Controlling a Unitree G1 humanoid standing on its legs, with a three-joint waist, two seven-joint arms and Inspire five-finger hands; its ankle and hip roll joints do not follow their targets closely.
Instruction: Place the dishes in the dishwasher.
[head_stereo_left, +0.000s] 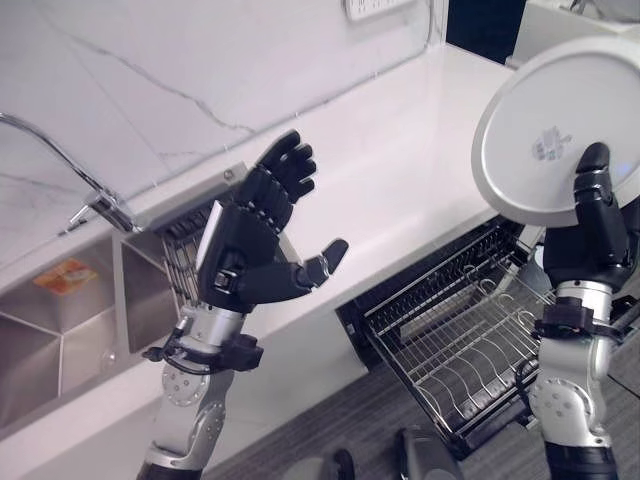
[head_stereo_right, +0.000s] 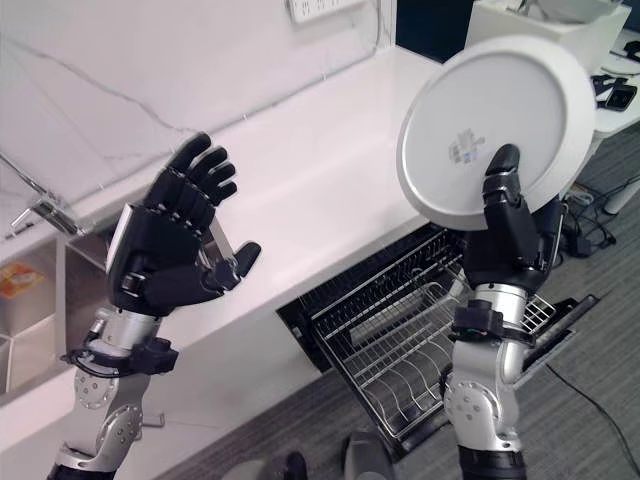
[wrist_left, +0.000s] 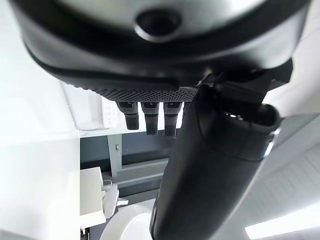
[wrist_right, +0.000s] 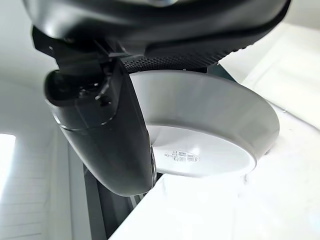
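Observation:
My right hand (head_stereo_right: 508, 235) holds a round white plate (head_stereo_right: 480, 125) upright in the air, thumb pressed on its underside and fingers behind it; the plate (wrist_right: 210, 130) also shows past my thumb in the right wrist view. It hangs above the open dishwasher, whose wire rack (head_stereo_right: 400, 345) is pulled out and holds nothing. My left hand (head_stereo_left: 255, 240) is raised over the white counter (head_stereo_left: 400, 180), fingers spread and straight, holding nothing.
A steel sink (head_stereo_left: 60, 320) with a curved tap (head_stereo_left: 60, 160) lies at the left end of the counter. The dishwasher door (head_stereo_right: 560, 330) hangs open at the right over grey carpet. A wall socket (head_stereo_right: 320, 8) sits on the marble back wall.

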